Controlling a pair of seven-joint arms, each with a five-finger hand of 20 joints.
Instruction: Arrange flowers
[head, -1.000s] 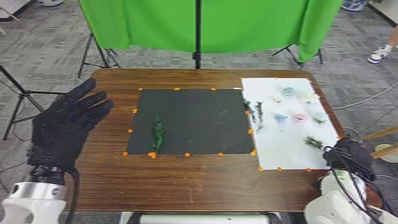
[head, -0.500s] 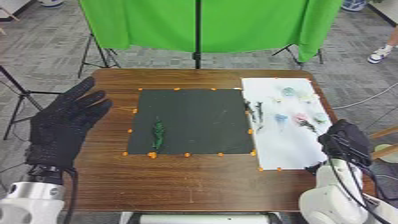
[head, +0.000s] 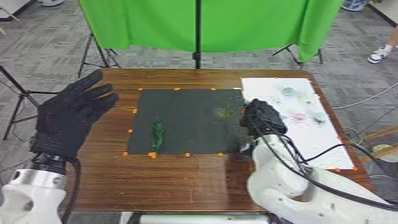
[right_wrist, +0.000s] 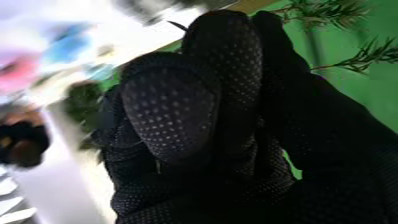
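Observation:
The right hand (head: 264, 117) is over the border between the black sheet (head: 191, 120) and the white board (head: 311, 152). A blurred green sprig (head: 227, 113) reaches left from it above the black sheet. In the right wrist view, the right hand (right_wrist: 173, 107) is curled, and needle-leaved sprig tips (right_wrist: 360, 59) stick out beside its fingers; the grip on the stem is hidden. Another green sprig (head: 158, 135) lies lengthwise on the sheet's left part. My left hand (head: 67, 117) is left of the sheet with its fingers extended, holding nothing.
Pink (head: 298, 117), pale (head: 319, 118) and blue-green (head: 288, 92) flowers lie on the white board, partly behind the right hand. Orange tape bits edge the sheet and board. Brown table (head: 195, 185) surrounds them. A green cloth (head: 253, 30) hangs behind.
The right hand has moved left from the board's right edge to the black sheet, bringing the sprig that lay on the board's near part. My left hand has shifted slightly.

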